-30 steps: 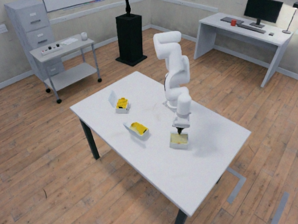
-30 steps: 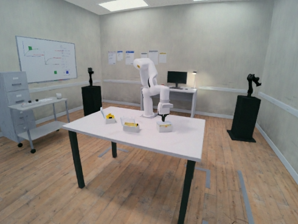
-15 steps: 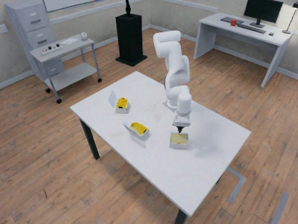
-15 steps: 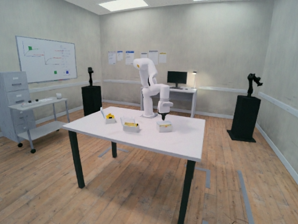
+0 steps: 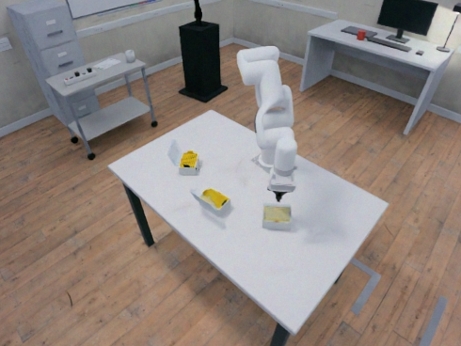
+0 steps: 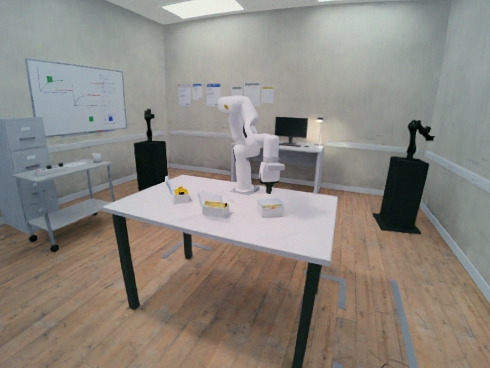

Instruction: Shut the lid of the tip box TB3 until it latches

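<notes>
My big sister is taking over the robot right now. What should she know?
Tool: shut, holding nothing, hanging just above the back edge of the nearest tip box.
That box's lid looks down, its see-through cover over the yellow tips; whether it is latched cannot be told.
The other two boxes stand on the table with lids open.
Left: press the front edge down if unlatched, then lift away.

Bright even light from a ceiling panel (image 6: 202,7), soft shadows on the table (image 5: 329,221), both views slightly blurred, no glare.
</notes>
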`<state>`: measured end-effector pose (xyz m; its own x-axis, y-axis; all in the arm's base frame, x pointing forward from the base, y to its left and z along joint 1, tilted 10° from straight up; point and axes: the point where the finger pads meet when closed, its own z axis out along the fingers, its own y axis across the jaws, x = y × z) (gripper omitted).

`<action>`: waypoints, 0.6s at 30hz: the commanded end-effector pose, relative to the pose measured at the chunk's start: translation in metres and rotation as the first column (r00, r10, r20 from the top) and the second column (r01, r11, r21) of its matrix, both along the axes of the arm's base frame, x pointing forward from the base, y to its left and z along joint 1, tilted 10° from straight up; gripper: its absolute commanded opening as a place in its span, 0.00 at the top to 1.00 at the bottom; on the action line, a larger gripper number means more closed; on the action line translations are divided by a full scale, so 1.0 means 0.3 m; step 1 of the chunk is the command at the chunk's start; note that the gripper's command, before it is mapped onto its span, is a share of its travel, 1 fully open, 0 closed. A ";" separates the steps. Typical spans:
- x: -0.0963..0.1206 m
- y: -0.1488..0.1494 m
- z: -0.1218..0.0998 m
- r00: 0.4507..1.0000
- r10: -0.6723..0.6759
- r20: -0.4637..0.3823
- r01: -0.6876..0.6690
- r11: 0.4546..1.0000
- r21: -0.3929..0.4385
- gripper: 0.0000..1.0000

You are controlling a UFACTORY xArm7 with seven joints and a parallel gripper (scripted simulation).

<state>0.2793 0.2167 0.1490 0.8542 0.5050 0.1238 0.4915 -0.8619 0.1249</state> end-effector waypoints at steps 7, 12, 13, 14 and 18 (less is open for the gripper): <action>-0.005 0.006 0.050 1.000 0.001 0.004 -0.001 1.000 0.003 1.00; -0.006 0.006 0.058 1.000 0.001 0.004 -0.001 1.000 0.003 1.00; -0.006 0.006 0.058 1.000 0.001 0.004 -0.001 1.000 0.003 1.00; -0.006 0.006 0.058 1.000 0.001 0.004 -0.001 1.000 0.003 1.00; -0.006 0.006 0.058 1.000 0.001 0.004 -0.001 1.000 0.003 1.00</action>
